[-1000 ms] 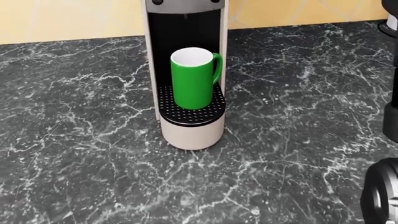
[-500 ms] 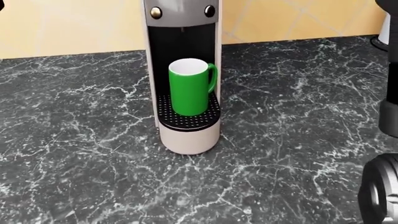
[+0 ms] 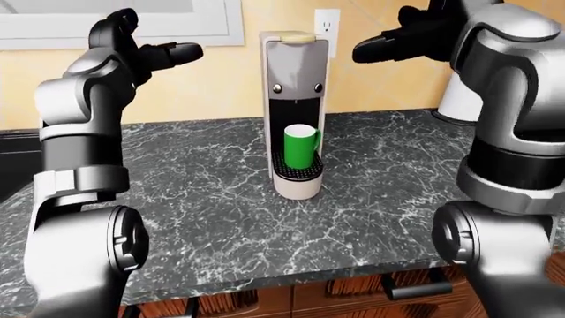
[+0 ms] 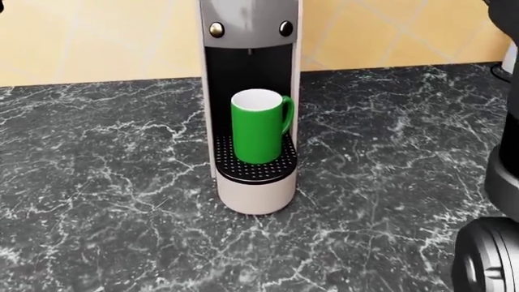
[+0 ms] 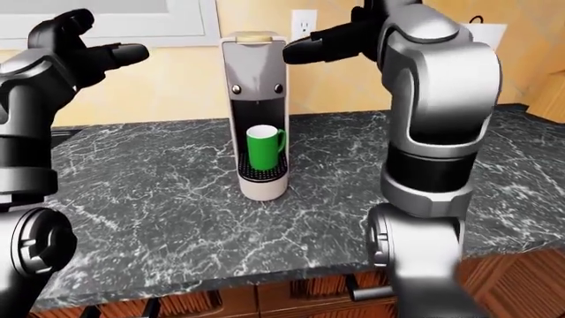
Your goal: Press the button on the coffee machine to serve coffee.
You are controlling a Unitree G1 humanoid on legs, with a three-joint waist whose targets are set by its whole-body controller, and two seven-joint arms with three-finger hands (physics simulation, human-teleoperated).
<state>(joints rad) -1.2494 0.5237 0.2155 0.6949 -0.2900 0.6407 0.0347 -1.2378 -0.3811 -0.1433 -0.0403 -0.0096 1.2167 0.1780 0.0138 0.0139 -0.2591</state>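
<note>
Marble counter [image 4: 97, 182] | green mug [image 4: 258, 126] in coffee machine [image 3: 296, 112] | hands raised

Glossy grey arm shells, black joint bands, black robot hand [image 3: 402, 36] fingers.

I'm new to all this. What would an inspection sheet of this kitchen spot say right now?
Surface: dark marbled counter, bare around the machine.
Job's things: coffee machine upright; green mug upright on its drip tray under the spout; two round buttons on its face, neither touched.
Clutter: a white appliance at the left-eye view's right edge, partly hidden.
Hands: left hand and right hand raised either side of the machine's top, fingers open, holding nothing.
Cables: a dark cord by the white appliance.
Surroundings: yellow wall, wall outlet behind the machine, wooden cabinets below.
</note>
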